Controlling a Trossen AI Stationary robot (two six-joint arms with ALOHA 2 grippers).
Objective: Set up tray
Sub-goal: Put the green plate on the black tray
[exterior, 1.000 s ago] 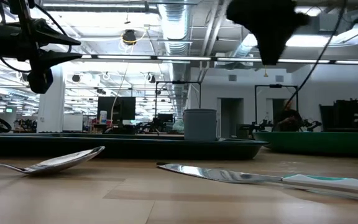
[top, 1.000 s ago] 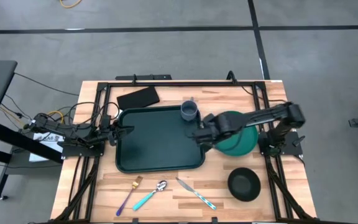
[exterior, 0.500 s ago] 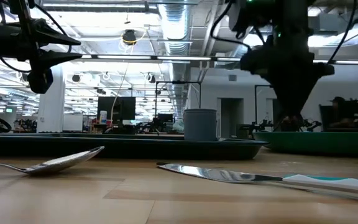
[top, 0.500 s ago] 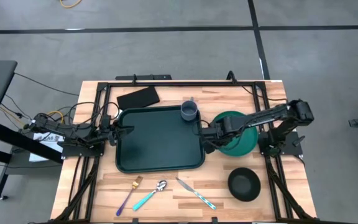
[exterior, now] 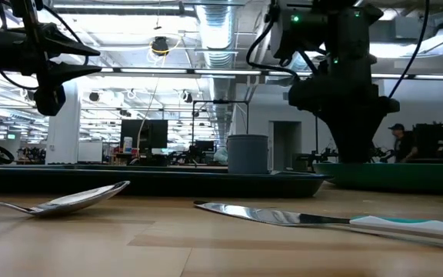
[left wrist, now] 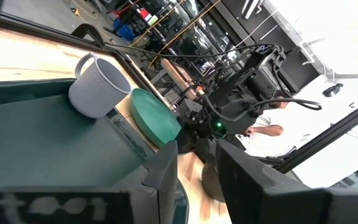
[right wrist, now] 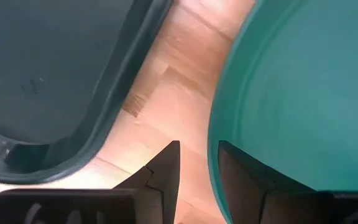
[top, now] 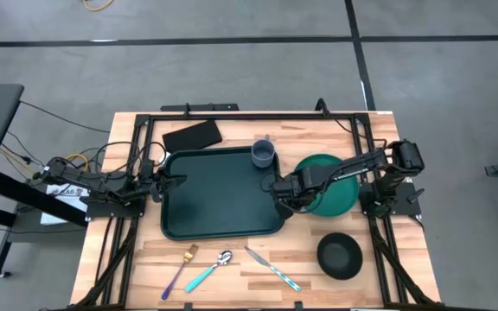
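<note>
The table [top: 232,250] was pale wood in jointed strips, smooth and lightly sheened. The tray [top: 219,194] looked like dark green plastic, smooth with a soft gloss, and the round plate [top: 340,194] a brighter green plastic of similar finish. The grey cup [top: 264,154] appeared matt. The spoon [exterior: 75,198] and knife [exterior: 268,215] showed polished metal, the knife with a teal plastic handle. The bowl [top: 339,256] and the flat rectangle [top: 192,135] were matt black.
</note>
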